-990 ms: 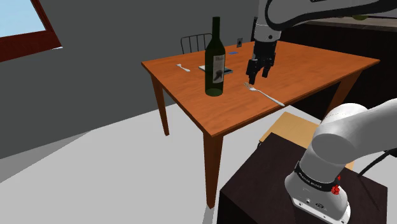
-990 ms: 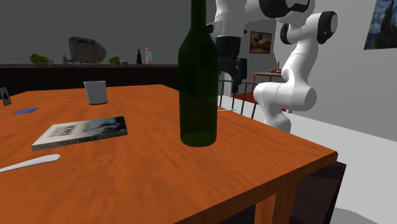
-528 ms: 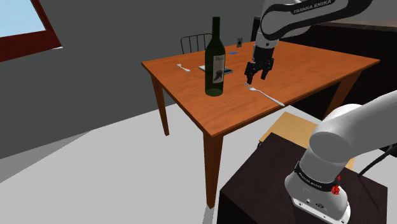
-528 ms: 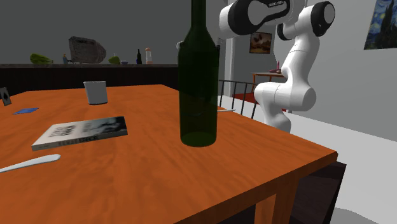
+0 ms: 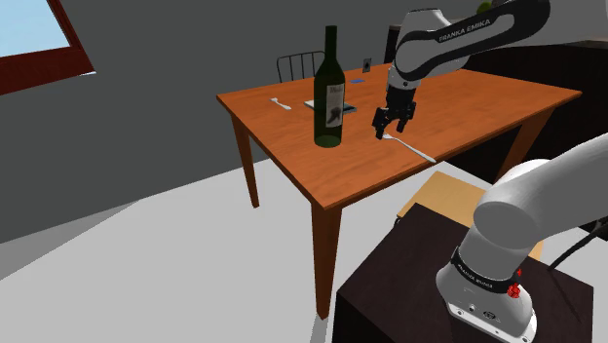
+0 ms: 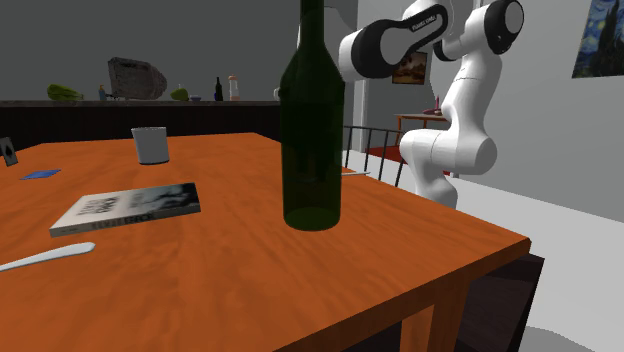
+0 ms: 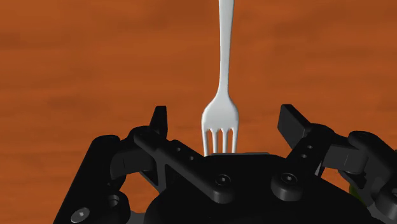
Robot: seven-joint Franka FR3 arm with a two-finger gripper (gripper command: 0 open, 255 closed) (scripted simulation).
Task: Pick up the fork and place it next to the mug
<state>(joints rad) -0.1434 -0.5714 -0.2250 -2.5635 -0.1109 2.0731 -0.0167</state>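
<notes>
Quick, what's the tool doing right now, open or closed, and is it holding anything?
Tool: open, holding nothing; the fork lies between its fingers, touched by neither.

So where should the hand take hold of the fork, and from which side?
Probably at the narrow neck just behind the tines, from straight above. The fork lies flat on the table, so no side approach gets under it. The hand has its open fingers either side of the head, across the handle's line.
</notes>
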